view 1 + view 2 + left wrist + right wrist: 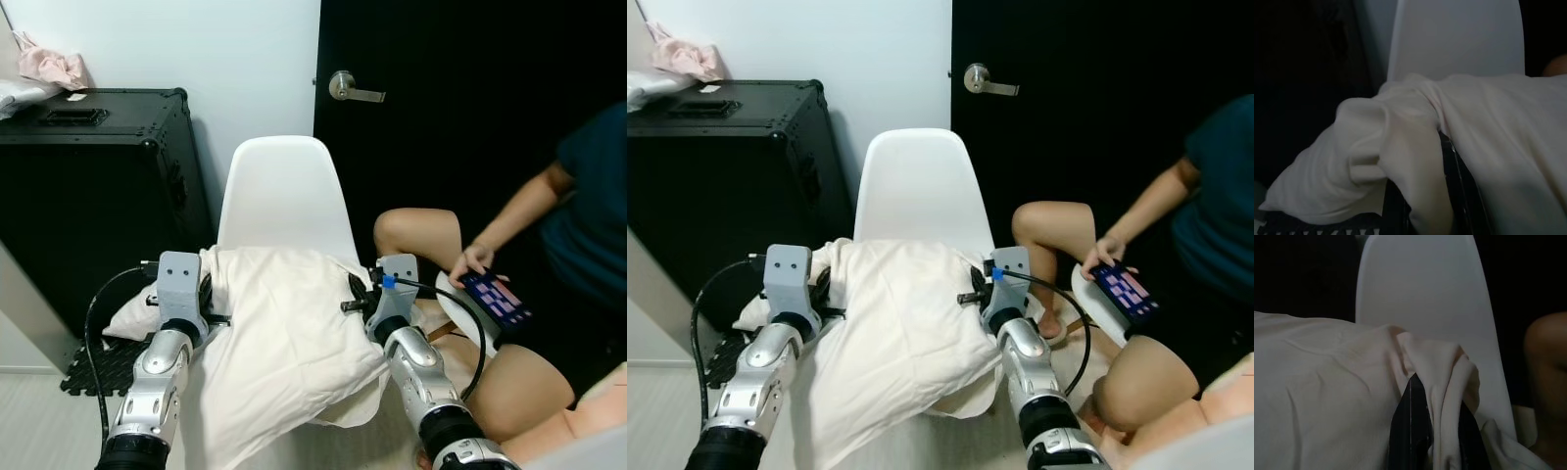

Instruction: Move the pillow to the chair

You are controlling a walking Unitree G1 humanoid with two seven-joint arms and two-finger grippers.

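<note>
Small room: white wall, black door with a silver lever handle [355, 90], large black hard case [93, 186] to the robot's left. White moulded plastic chair [284, 191] stands straight ahead, back against the wall/door corner. Soft cream fabric pillow [284, 333] hangs between both arms at the chair's front edge, its lower part drooping below seat level. Left hand [208, 308] clenched on a bunched corner of the cover; right hand [355, 302] clenched on the opposite corner, fabric gathered over its black fingers [1410, 431] in the right wrist view. Seated person just to the right, knee [411, 230] near the chair, holding a phone [498, 299]

Risks, as judged: pinch is on loose cover only, so cloth could slip out; sagging bulk may catch the seat rim or slide off; right arm could brush the knee
</note>
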